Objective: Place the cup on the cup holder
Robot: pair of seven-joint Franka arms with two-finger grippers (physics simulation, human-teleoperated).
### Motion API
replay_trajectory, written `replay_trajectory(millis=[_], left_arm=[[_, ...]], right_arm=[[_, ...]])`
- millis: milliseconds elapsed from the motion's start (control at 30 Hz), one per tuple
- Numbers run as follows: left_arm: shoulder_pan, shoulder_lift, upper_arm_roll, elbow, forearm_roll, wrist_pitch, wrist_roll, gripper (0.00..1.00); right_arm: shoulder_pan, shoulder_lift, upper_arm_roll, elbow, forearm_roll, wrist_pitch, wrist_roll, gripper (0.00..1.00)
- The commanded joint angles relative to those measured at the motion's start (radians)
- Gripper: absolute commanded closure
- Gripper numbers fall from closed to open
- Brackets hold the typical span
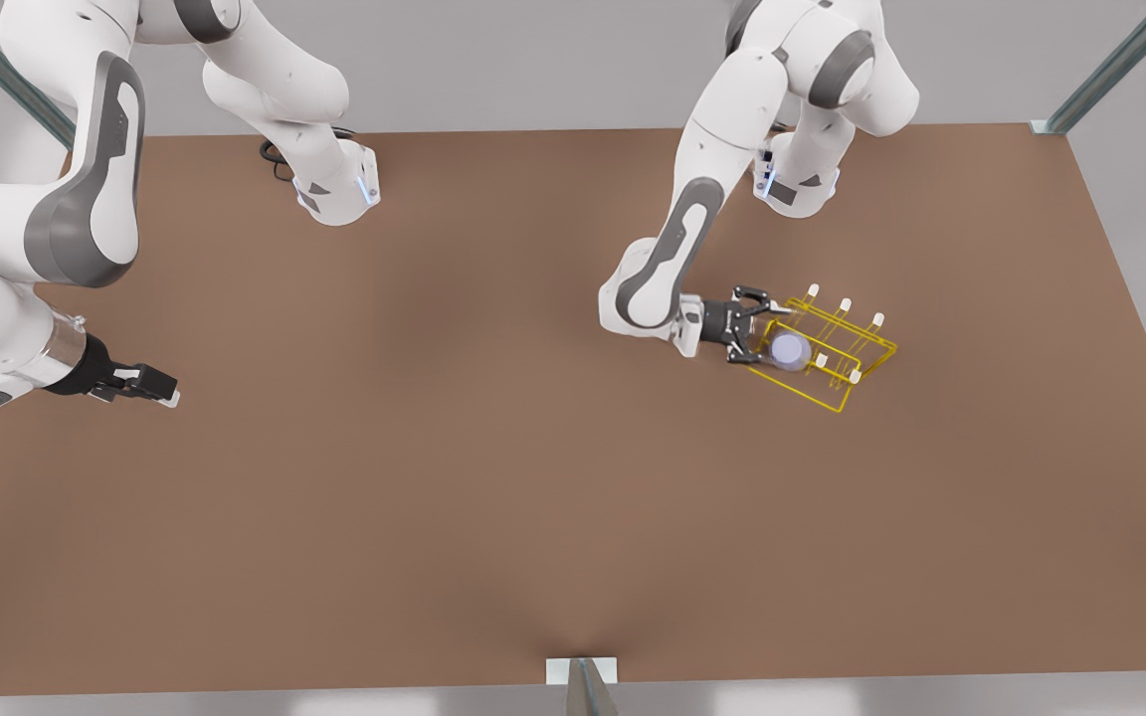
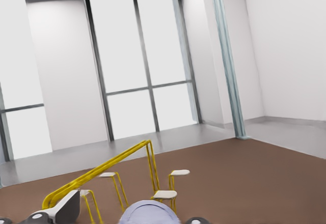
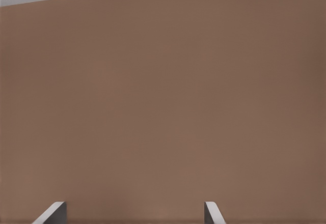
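Cup (image 1: 789, 350) sits over our cup holder (image 1: 857, 396), left gripper (image 1: 765, 329) jaws spread around it; right gripper (image 1: 167, 389), jaws spread, waits.

pale lavender cup (image 1: 790, 350) on yellow wire cup holder (image 1: 837, 350), near corner peg

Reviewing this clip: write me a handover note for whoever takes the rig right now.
Left end effector: at the cup holder, on the front view's right, fingers on either side of the cup; whether it grips cannot be told.
Right end effector: open, waiting over the bare table on the front view's left.
Done: cup carried to the rack, over its near row of pegs.
Left: confirm the cup sits on a peg, release it and withdraw.
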Motion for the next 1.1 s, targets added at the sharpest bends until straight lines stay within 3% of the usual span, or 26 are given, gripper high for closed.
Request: replay_trajectory(millis=[0, 67, 200, 333, 367, 400, 467, 533, 633, 733, 767, 800, 867, 1067], left_arm=[[-0.002, -0.01, -0.026, 0.016, -0.056, -0.018, -0.03, 0.0], [-0.015, -0.02, -0.061, 0.065, -0.102, -0.026, 0.005, 0.0], [-0.024, -0.09, -0.074, 0.364, -0.247, -0.06, 0.227, 0.0], [-0.016, -0.084, -0.075, 0.402, -0.338, 0.012, 0.376, 0.0], [-0.007, -0.099, -0.074, 0.422, -0.384, 0.04, 0.514, 0.0], [0.03, -0.112, -0.064, 0.539, -0.497, 0.055, 0.745, 0.0], [0.188, -0.197, -0.063, 0.657, -0.669, 0.051, 1.311, 0.0], [0.418, -0.29, -0.063, 0.666, -0.814, 0.044, 1.986, 0.0], [0.61, -0.3, -0.061, 0.666, -0.869, 0.037, 2.543, 0.0], [0.662, -0.346, -0.024, 0.657, -0.876, 0.126, 2.548, 0.0], [0.68, -0.426, -0.009, 0.568, -0.922, 0.135, 2.571, 0.0], [0.68, -0.572, -0.02, 0.326, -0.916, 0.301, 2.577, 0.0], [0.679, -0.481, -0.023, 0.433, -0.93, 0.298, 2.576, 0.0], [0.679, -0.464, -0.023, 0.438, -0.933, 0.298, 2.568, 0.0]], right_arm=[[0.0, -0.001, 0.0, 0.0, 0.001, 0.0, 0.0, 0.0], [-0.001, -0.001, 0.0, 0.0, 0.001, 0.0, -0.003, 0.0], [-0.001, -0.001, 0.0, 0.0, 0.001, 0.0, -0.002, 0.0], [-0.001, -0.001, 0.0, 0.0, 0.001, 0.0, -0.002, 0.0], [-0.001, -0.001, 0.0, 0.0, 0.001, 0.0, -0.003, 0.0], [-0.001, -0.001, 0.0, 0.0, 0.001, -0.002, -0.002, 0.0], [-0.001, -0.001, 0.0, 0.0, 0.001, -0.002, -0.003, 0.0], [-0.001, -0.001, 0.0, 0.0, 0.001, -0.003, -0.002, 0.0], [-0.001, -0.003, -0.001, 0.0, -0.002, -0.005, 0.001, 0.0], [-0.001, -0.003, -0.001, -0.001, -0.002, -0.005, 0.001, 0.0], [-0.001, -0.003, -0.001, -0.001, -0.002, -0.003, 0.001, 0.0], [-0.001, -0.003, -0.001, -0.001, -0.002, -0.007, 0.0, 0.0], [-0.003, -0.003, -0.001, -0.001, -0.002, -0.01, -0.002, 0.0], [-0.001, -0.003, -0.001, -0.001, -0.002, -0.011, 0.0, 0.0]])
